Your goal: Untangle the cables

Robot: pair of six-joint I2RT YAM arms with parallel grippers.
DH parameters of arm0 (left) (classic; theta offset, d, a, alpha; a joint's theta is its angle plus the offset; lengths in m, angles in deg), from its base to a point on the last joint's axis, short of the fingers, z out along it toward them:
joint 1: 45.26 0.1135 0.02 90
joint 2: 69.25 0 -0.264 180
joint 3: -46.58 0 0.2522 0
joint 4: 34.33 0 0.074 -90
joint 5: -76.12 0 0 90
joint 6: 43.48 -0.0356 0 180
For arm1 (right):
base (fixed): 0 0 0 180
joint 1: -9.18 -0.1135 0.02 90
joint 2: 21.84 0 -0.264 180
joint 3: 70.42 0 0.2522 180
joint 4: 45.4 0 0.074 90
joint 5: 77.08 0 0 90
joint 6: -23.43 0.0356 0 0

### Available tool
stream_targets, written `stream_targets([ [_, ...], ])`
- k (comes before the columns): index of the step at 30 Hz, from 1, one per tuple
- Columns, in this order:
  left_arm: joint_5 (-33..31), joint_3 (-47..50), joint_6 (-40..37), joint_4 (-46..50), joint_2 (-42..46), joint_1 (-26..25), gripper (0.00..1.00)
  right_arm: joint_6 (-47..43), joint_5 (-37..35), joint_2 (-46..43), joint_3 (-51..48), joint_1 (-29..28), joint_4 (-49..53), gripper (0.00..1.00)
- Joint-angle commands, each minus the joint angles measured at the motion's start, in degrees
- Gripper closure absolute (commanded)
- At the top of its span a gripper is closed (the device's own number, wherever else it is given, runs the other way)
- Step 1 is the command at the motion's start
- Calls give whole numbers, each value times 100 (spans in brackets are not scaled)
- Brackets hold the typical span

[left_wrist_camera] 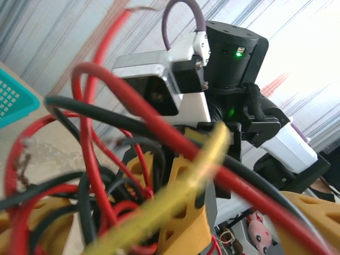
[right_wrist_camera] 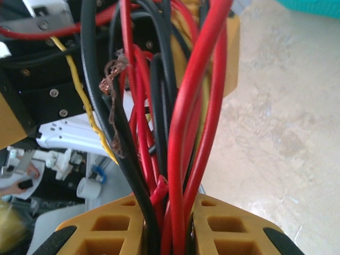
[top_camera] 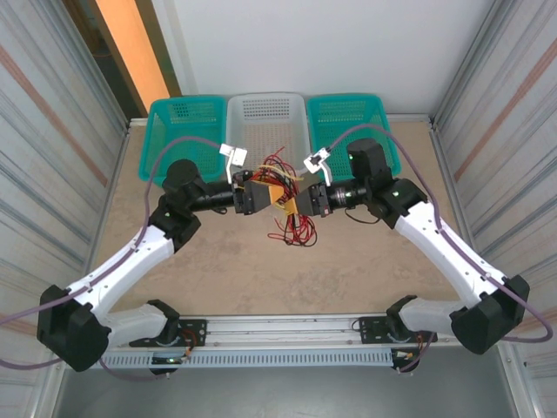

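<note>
Right up against the lens, the right claw (right_wrist_camera: 167,223) has its two yellow pads pinched down on the cables (right_wrist_camera: 180,133), a fistful of red and black strands squeezed through the narrow gap between them. Pulling back to the overhead view, the tan surface (top_camera: 261,279) carries everything. Two arms reach in from the bottom corners of the frame, the left arm (top_camera: 130,261) and the right arm (top_camera: 444,239), and meet nose to nose just above the middle. Three baskets line the top edge, a teal basket (top_camera: 184,117) at left, a white basket (top_camera: 266,117) in the centre and a second teal basket (top_camera: 348,113) at right. The left claw (top_camera: 271,193) faces its partner, and from its own camera its jaws stand wide apart with loops of cable running between them, clamping nothing that I can make out. The knot hangs between the two claws, lifted off the surface, with loose tails drooping just below. I read this as the pulling-apart step, barely begun. The next move calls for the left claw to close on a single strand and draw it away from the right. There are three colours, red, black and yellow, too snarled to count. Smallest of all, there's one frayed copper end (right_wrist_camera: 114,71).
</note>
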Motion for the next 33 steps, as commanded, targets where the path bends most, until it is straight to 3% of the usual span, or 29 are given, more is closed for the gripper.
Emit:
stream_targets([
  [1,275,-100,-178,-143,-73,-130,22,-315,147,26,405,-192,-53,100],
  [4,230,-177,-266,108,-118,-142,44,-347,149,63,427,-220,-30,100],
  [8,243,-165,-349,311,-217,-147,38,-343,151,5,426,-221,-89,100],
  [18,337,-116,-322,242,-436,-345,34,-317,141,-34,486,-242,-145,100],
  [25,383,-133,-301,185,-555,-399,61,-308,99,-16,541,-275,-123,100],
  [26,382,-134,-278,190,-569,-393,61,-308,28,-16,537,-259,-119,100],
  [29,232,-37,-151,66,-485,-299,36,-270,-160,-47,483,-170,-133,100],
  [31,158,67,0,-222,-348,-237,29,-158,-113,-71,416,-79,-240,100],
  [33,104,81,-53,-252,-224,-274,31,-96,14,-78,416,-58,-311,100],
])
